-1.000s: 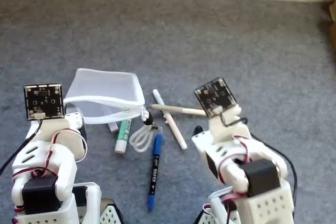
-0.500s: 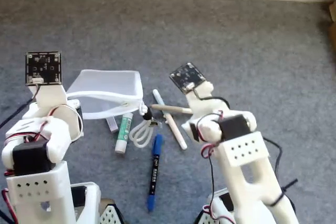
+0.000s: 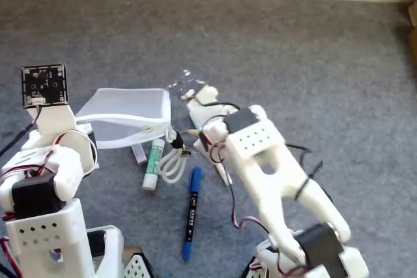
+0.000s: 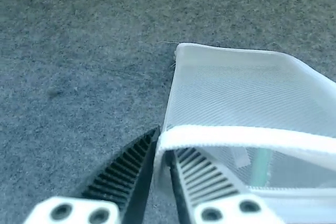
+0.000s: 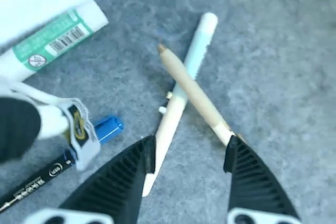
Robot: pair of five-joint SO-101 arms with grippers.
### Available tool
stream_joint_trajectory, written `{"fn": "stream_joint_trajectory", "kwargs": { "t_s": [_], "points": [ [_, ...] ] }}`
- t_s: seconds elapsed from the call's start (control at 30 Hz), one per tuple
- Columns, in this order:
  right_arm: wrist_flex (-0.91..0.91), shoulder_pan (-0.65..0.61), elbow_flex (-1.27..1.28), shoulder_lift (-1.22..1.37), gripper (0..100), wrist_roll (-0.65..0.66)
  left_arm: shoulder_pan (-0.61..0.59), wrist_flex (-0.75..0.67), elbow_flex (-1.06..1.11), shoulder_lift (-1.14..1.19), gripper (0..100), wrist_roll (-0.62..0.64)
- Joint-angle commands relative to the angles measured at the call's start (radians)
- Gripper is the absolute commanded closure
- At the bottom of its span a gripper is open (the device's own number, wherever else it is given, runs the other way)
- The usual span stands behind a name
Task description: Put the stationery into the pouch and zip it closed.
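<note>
**High view.** White mesh pouch with a white zip band (image 3: pixel 124 112) lies on the grey carpeted tabletop (image 3: pixel 313 50), mouth toward the arms. The left arm (image 3: pixel 52 161) stands at its near corner. 5 loose items lie outside, one a small pale bar left of the glue stick.
- The green-and-white glue stick (image 3: pixel 153 159) has 1 end at the pouch mouth; cannot tell if it is inside.
- The blue-capped black pen (image 3: pixel 191 203) lies nearer the arms.
- The white pen and the beige pen lie mostly under the right arm (image 3: pixel 260 148), which stretches over them.
- A white looped cord (image 3: pixel 171 165) lies by the zip end.

**Left wrist view.** Left claw (image 4: pixel 164 142) is pressed together on the pouch (image 4: pixel 236 87) rim, pinching the white band at 1 corner and holding the mouth up.

**Right wrist view.** Right claw (image 5: pixel 190 156) is spread wide and holds nothing. It hangs above the slim white pen (image 5: pixel 195 56) and the slim beige pen (image 5: pixel 207 108), which cross each other. The beige pen lies on top.

**Judgement.**
- Step in hand: first pick; nothing is clearly loaded and the zip is open.
- Next move: lower the right claw over the beige pen, away from the crossing, so 1 pen is taken and not 2.
- The left claw should keep the mouth open.
</note>
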Motion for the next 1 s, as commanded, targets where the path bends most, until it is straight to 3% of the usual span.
{"fn": "stream_joint_trajectory", "kwargs": {
  "t_s": [0.0, 0.5, 0.77, 0.97],
  "points": [
    [-0.013, -0.016, -0.113, 0.074, 80.0, 0.029, -0.019, 0.005, -0.045, 0.012, 99, -0.003],
    [-0.013, -0.012, -0.378, 0.426, 80.0, 0.026, -0.019, -0.002, -0.016, 0.012, 99, -0.003],
    [-0.013, -0.010, -0.387, 0.458, 89.3, 0.026, -0.018, -0.002, -0.013, 0.012, 99, -0.003],
    [-0.013, 0.015, -0.386, 0.460, 89.7, 0.025, -0.018, -0.002, -0.013, 0.012, 99, -0.003]
  ]
}}
